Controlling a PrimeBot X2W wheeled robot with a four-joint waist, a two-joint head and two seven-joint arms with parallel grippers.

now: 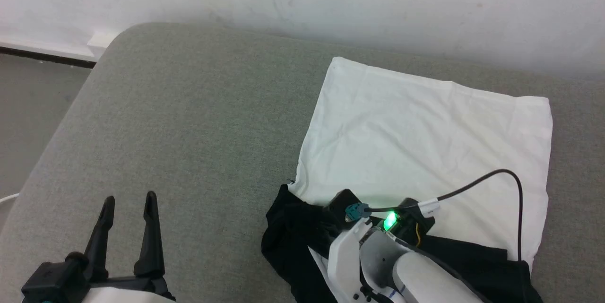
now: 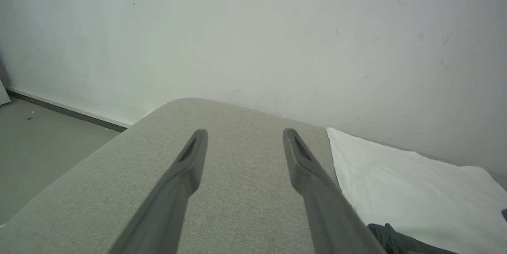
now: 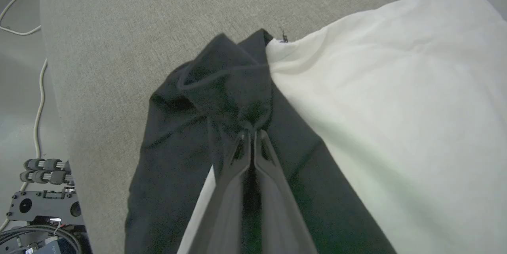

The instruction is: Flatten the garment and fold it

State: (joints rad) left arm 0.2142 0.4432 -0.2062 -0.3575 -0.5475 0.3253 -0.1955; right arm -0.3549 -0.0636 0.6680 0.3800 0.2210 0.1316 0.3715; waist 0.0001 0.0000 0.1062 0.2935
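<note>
Right gripper (image 3: 248, 133) is clenched on the black sleeve (image 3: 222, 75) of the shirt (image 1: 425, 137), which sits at 4 o'clock on the cushion (image 1: 189, 118). Thin pinch could slip, or drag the body crooked. Left gripper (image 1: 130, 195) hangs open at 8.

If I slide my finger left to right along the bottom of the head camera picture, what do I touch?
Left gripper → bare grey cushion → bunched black sleeve of the garment → pale right forearm lying over it.
</note>
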